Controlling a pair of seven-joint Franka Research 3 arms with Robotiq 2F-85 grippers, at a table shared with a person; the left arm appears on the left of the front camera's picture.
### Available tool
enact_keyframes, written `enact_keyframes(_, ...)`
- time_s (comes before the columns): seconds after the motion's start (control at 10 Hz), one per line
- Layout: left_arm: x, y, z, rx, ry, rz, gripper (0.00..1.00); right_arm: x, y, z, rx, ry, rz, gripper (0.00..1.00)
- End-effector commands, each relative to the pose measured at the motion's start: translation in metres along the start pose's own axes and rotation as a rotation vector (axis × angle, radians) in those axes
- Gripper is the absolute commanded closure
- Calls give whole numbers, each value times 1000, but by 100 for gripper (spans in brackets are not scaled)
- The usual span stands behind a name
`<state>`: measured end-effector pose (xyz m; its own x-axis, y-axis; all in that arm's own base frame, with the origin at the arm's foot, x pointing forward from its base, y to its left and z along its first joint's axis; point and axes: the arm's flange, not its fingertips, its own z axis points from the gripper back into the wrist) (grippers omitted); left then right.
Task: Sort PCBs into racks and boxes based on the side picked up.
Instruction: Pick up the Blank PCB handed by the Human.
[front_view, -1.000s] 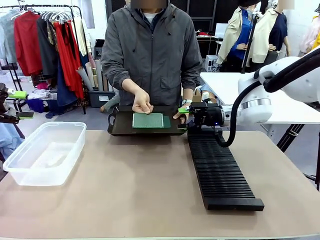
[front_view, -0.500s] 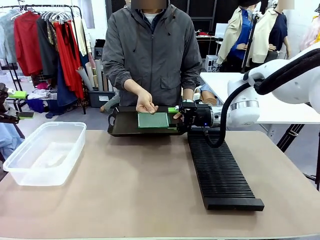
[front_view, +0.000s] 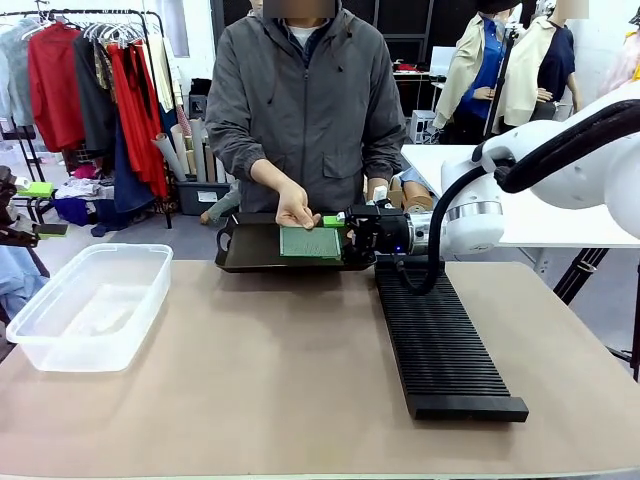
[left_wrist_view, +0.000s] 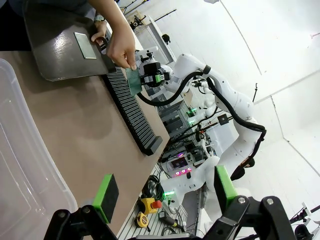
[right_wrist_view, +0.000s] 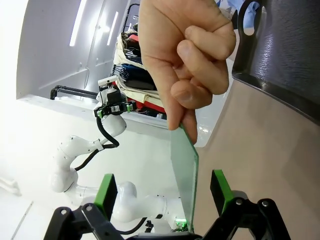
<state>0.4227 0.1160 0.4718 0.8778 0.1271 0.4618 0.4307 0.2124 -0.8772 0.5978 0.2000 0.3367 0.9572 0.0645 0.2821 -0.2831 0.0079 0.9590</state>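
Front view: a person stands at the far side of the worktop (front_view: 300, 400) and pinches a green PCB (front_view: 308, 243) by its top edge with one hand (front_view: 296, 210), holding it over a dark tray (front_view: 245, 252). The right pincer (front_view: 336, 238) reaches in level from the right, and its fingertips sit at the PCB's right edge. The long black rack (front_view: 440, 340) lies on the worktop just right of the tray, running toward the near edge. The clear box (front_view: 90, 305) sits well apart at the worktop's left side.

Right wrist view: the hand (right_wrist_view: 187, 60) grips the PCB (right_wrist_view: 186, 170) from above, and the board is seen edge-on, hanging down between the two green pads (right_wrist_view: 106, 190). The right pincer (right_wrist_view: 162, 192) stands wide, with a gap between each pad and the board.

Left wrist view: the left pincer (left_wrist_view: 165, 192) is also wide and holds nothing, hanging above the box (left_wrist_view: 20, 165). Farther off are the rack (left_wrist_view: 132, 112) and the tray (left_wrist_view: 55, 55). The person's other hand (left_wrist_view: 99, 34) rests at the tray's edge. A small pale rectangle (left_wrist_view: 85, 45) lies flat on the tray; whether it is another PCB I cannot tell.
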Motion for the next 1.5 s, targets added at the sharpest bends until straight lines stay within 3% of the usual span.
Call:
enact_keyframes(0.0, 0, -1, 1, -2, 0, -3, 0, 9, -1, -6, 7, -29, 4, 0)
enact_keyframes(0.1, 0, -1, 1, -2, 0, -3, 0, 10, -1, -5, 9, -37, 3, 13)
enact_keyframes(0.5, 0, -1, 1, -2, 0, -3, 0, 12, -5, -3, 7, -69, -24, 91)
enact_keyframes(0.6, 0, -1, 1, -2, 0, -3, 0, 13, -9, -2, 13, -87, -42, 100)
enact_keyframes(1.1, 0, -1, 1, -2, 0, -3, 0, 14, -15, -7, -20, -86, -93, 100)
enact_keyframes(1.2, 0, -1, 1, -2, 0, -3, 0, 14, -15, -9, -27, -63, -109, 100)
enact_keyframes(1.3, 0, -1, 1, -2, 0, -3, 0, 13, -16, -14, -39, 24, -105, 100)
enact_keyframes(1.4, 0, -1, 1, -2, 0, -3, 0, 3, -17, 1, -16, -72, -77, 100)
